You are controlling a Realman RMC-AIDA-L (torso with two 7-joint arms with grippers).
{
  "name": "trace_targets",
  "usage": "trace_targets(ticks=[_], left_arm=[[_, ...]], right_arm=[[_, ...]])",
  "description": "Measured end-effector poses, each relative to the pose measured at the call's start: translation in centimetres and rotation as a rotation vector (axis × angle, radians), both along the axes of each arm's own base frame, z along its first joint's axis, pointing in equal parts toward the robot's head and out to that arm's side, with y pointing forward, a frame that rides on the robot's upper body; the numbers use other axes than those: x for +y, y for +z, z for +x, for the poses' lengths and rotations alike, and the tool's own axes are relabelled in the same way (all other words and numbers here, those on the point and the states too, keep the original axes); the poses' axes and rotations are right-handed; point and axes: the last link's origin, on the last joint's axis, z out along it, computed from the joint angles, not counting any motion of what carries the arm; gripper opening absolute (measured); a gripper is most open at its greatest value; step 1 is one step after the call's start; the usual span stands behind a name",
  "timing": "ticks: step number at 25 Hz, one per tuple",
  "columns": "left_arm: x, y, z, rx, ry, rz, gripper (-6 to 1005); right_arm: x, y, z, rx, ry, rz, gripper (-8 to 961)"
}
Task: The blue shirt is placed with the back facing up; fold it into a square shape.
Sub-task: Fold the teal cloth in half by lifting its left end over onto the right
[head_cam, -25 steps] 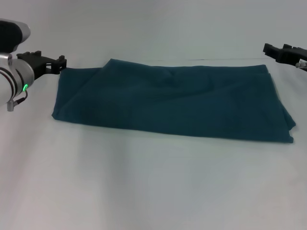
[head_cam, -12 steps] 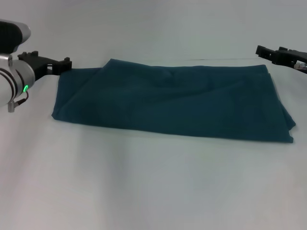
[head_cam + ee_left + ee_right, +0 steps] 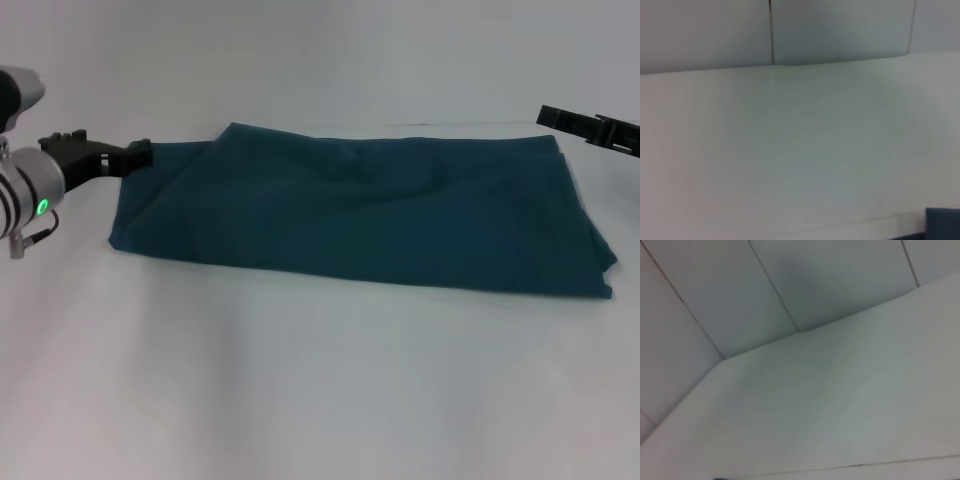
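The left gripper (image 3: 140, 152) has been advanced to the blue shirt (image 3: 360, 210) at ten o'clock; the right gripper (image 3: 548, 116) at two. Jaw states cannot be told; corner grasps seem imminent.

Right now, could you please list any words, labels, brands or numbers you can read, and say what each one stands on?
None can be read.
The blue shirt shows only plain fabric, with no lettering in view.
The left tool and right tool show no legible markings.

blue shirt (image 3: 360, 212) (folded, flat)
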Motion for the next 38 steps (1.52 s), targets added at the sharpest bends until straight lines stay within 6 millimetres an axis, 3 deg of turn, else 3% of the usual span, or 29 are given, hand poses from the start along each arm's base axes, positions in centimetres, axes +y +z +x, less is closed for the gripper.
trace_targets(ticks=[8,20,31,38], left_arm=[[-1.4,-0.1,-0.8,-0.035,-0.017,-0.054,933],[-1.9,-0.2,-1.1,-0.042,-0.024,-0.074,933],[-0.9,-0.6,0.5,-0.020,-0.063,-0.084,932],[0.1,-2.0,1.4,0.071,-0.060,-0.084,932]], right_arm=[[-1.8,1.6,0.4,0.101,0.017,-0.066,786],[-2.0,2.4,0.2,0.114,0.026,-0.089,786],[-1.4,2.3,-0.3,0.103,0.027,-0.095,787],[-1.0,2.0,-0.2,0.075,0.013,-0.088,787]])
